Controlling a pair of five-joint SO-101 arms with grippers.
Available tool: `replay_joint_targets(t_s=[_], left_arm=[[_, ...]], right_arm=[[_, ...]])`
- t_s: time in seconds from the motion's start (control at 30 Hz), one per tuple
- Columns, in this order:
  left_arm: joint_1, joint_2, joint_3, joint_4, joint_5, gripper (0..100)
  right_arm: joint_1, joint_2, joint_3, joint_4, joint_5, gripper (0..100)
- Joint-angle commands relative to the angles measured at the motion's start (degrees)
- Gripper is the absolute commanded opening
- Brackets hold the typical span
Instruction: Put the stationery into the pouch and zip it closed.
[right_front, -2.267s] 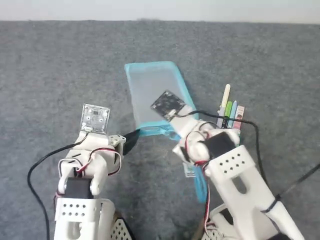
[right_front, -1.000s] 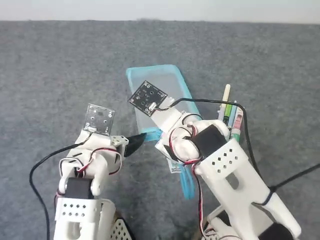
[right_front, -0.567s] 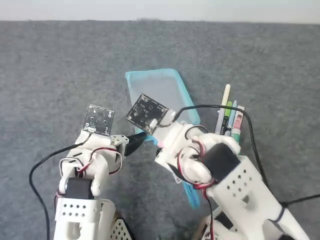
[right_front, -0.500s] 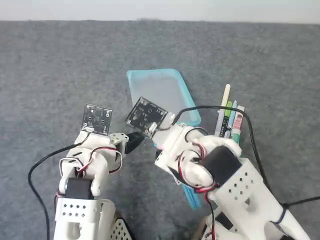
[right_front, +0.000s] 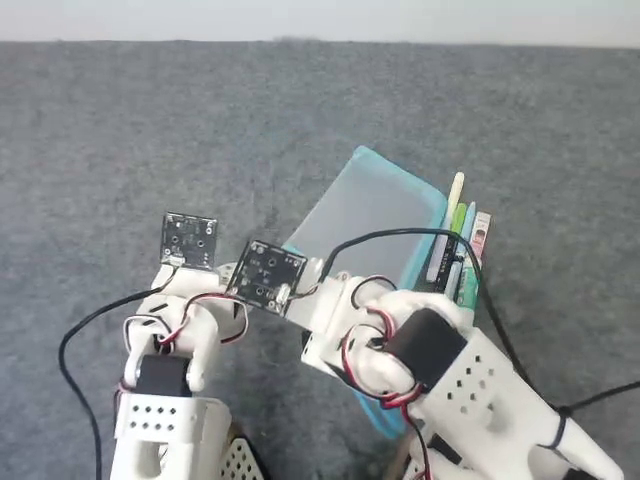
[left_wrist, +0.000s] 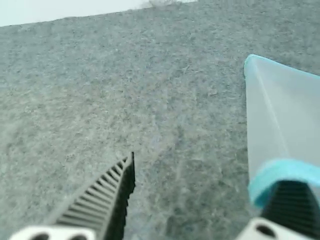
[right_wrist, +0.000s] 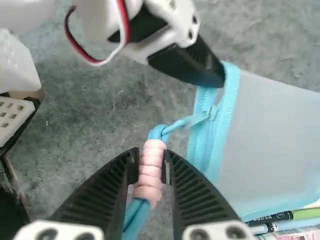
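Observation:
The translucent pouch (right_front: 370, 212) with a blue zip edge lies tilted on the grey mat, its far end over the pens (right_front: 458, 235). My right gripper (right_wrist: 150, 151) is shut on the pink bead (right_wrist: 150, 170) of the zip's blue cord (right_wrist: 172, 129), which runs to the slider (right_wrist: 212, 111) at the pouch's near corner. My left gripper (left_wrist: 205, 175) stands open, one finger (left_wrist: 290, 200) against the pouch's blue corner (left_wrist: 280, 172), the other finger (left_wrist: 117, 187) well apart over bare mat. In the right wrist view, that left finger (right_wrist: 185, 60) touches the same corner. Pens (right_wrist: 280, 217) lie beside the pouch (right_wrist: 270, 150).
Grey felt mat (right_front: 150, 130) covers the table, with free room to the left and far side. The two arms (right_front: 185, 320) (right_front: 420, 350) stand close together near the front edge, the right wrist's camera board (right_front: 265, 275) right next to the left arm's board (right_front: 190, 240).
The right arm has swung left toward the left arm with the zip cord, and the pouch has turned clockwise, its far end now over the pens. The left arm barely moved.

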Motion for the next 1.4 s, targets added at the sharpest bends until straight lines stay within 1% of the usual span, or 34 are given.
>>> replay_joint_targets(t_s=[0.0, 0.17, 0.27, 0.3, 0.37, 0.53, 0.57, 0.6, 0.77, 0.9, 0.97, 1.03, 1.1, 1.2, 1.37], left_arm=[[2.73, -0.88, -0.75, -2.20, 1.14, 40], [8.44, -0.88, 0.04, -2.46, 1.14, 40], [9.05, -0.88, 1.10, -4.75, 1.14, 39], [9.05, -0.88, 1.27, -5.27, 1.05, 36], [9.05, -0.88, 1.27, -5.36, 1.05, 27], [8.97, -0.88, 1.01, -5.36, 0.97, 2], [8.35, -0.88, 0.92, -5.36, 0.70, 0], [7.30, -0.88, 0.92, -5.36, 0.18, 2], [0.62, -0.88, 0.75, -5.36, 0.00, 1], [-0.09, -0.88, 0.40, -5.10, 0.18, 1], [-0.26, -0.88, -0.22, -3.96, 0.35, 1], [-0.26, -0.88, -1.45, -1.76, 1.32, 1], [-0.53, -0.88, -1.89, -1.49, 3.08, 1], [-2.46, -0.88, -1.89, -2.02, 3.60, 1], [-2.55, -0.53, -2.68, -1.85, 3.60, 1]], right_arm=[[-2.42, -2.15, -0.44, 0.22, 1.32, 0.6], [-4.70, -2.51, -0.35, 0.22, 1.85, 0.6], [-4.79, -5.23, -0.18, 0.66, 2.81, 0.6], [-4.62, -6.29, -0.18, 0.84, 2.81, 0.6], [-4.00, -7.52, 0.18, 0.92, 2.90, 0.6], [1.19, -8.84, 3.78, 0.66, 2.99, 0.6], [2.15, -8.92, 4.22, 0.57, 2.99, 0.6], [3.12, -8.92, 4.48, 0.57, 2.99, 0.6], [6.11, -8.66, 4.57, -0.22, 2.99, 0.6], [6.02, -8.31, 5.36, -1.71, 1.85, 0.7], [5.93, -8.22, 7.47, -4.26, -0.88, 0.7], [5.85, -8.31, 11.16, -9.27, -3.43, 0.9], [5.85, -8.31, 15.03, -15.34, -5.54, 0.9], [4.44, -8.31, 20.57, -25.54, -10.11, 1.3], [-0.48, -8.31, 29.54, -39.43, -15.65, 12.3]])
